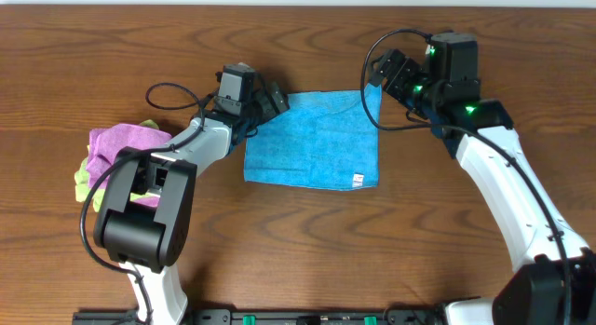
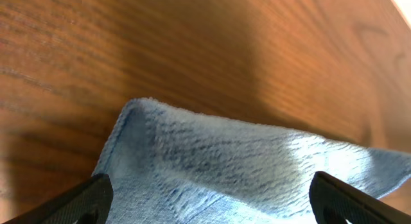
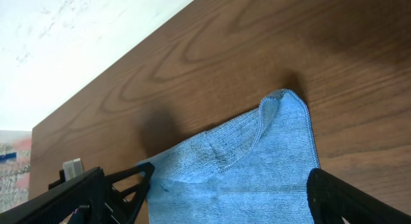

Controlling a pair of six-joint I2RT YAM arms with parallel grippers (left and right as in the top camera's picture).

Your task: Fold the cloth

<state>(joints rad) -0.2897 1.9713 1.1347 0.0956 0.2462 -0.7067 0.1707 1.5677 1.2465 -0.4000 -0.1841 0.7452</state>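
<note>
The sky-blue cloth point(image 1: 317, 139) lies spread flat on the wooden table, its white tag point(image 1: 357, 181) at the near right corner. My left gripper point(image 1: 270, 100) hovers open at the cloth's far left corner. In the left wrist view the cloth point(image 2: 244, 166) fills the space between the wide-apart fingertips point(image 2: 87, 198), and its corner is slightly raised. My right gripper point(image 1: 386, 75) is open over the far right corner. The right wrist view shows that corner curled up on the cloth point(image 3: 257, 166), with my right gripper point(image 3: 205, 208) empty above it.
A purple cloth point(image 1: 126, 143) is bunched on a light green cloth point(image 1: 82, 183) at the left, beside the left arm's base. Bare wooden table point(image 1: 307, 241) lies in front of the blue cloth. The table's far edge meets a white wall point(image 3: 77, 38).
</note>
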